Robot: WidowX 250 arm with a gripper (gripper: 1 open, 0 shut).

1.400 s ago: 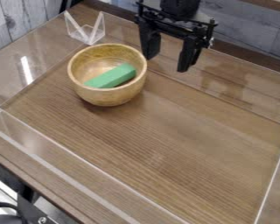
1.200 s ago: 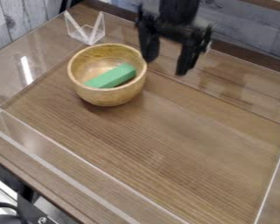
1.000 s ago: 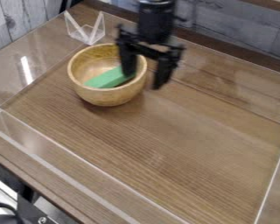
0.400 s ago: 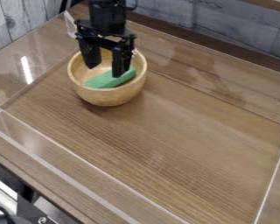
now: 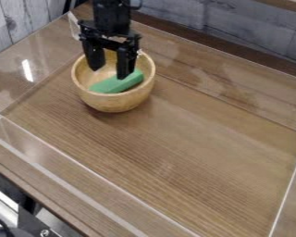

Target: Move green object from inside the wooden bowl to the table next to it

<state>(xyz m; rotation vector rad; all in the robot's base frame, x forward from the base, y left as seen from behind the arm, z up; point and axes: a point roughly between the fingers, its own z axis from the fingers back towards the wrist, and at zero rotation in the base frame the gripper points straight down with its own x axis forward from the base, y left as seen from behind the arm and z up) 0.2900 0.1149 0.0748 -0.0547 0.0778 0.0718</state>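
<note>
A bright green object (image 5: 118, 84), a short flat bar, lies slanted inside the wooden bowl (image 5: 95, 98), which sits on the brown table (image 5: 176, 139) at the upper left. My black gripper (image 5: 112, 67) hangs straight down over the bowl's far half, its two fingers open, their tips just above the far end of the green bar. Nothing is between the fingers. The fingers cover part of the bowl's far rim.
Low clear plastic walls (image 5: 27, 153) border the tabletop. A clear plastic piece (image 5: 82, 28) stands behind the bowl at the back left. Bare wood-grain surface stretches to the right and front of the bowl.
The gripper has travelled left from beside the bowl's right to above the bowl and dropped slightly. It stayed open. The green bar and bowl have not moved.
</note>
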